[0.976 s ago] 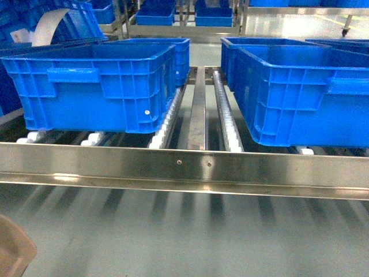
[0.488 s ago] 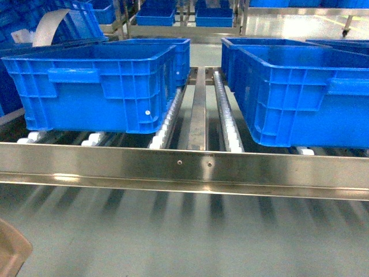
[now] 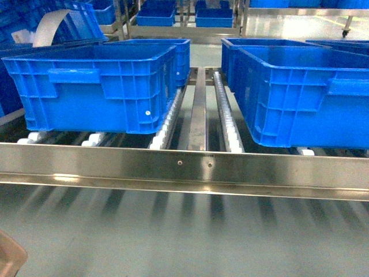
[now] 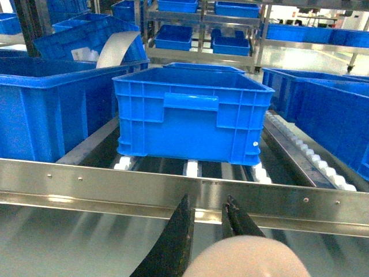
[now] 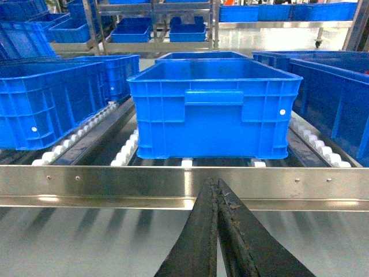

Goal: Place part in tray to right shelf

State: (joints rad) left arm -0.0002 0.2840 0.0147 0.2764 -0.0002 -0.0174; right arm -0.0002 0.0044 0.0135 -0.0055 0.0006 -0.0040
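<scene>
Only a cream-beige corner of the tray (image 3: 8, 257) shows at the bottom left of the head view. In the left wrist view its rounded beige end (image 4: 248, 261) lies between the bases of the dark fingers of my left gripper (image 4: 207, 198), which grips it with the tips a little apart. My right gripper (image 5: 216, 183) is shut with nothing in it. Both point at the front rail of the right shelf (image 3: 184, 167), a brushed-steel rack with white rollers (image 3: 229, 128). The part is out of view.
Large blue crates sit on the roller lanes: one on the left (image 3: 95, 86) and one on the right (image 3: 300, 92), with an open lane (image 3: 199, 107) between them. More blue crates fill the racks behind (image 3: 155, 14). A grey floor lies below the rail.
In the head view the tray's beige corner has sunk lower toward the bottom left edge, so less of it shows. Shelf and crates are unmoved.
</scene>
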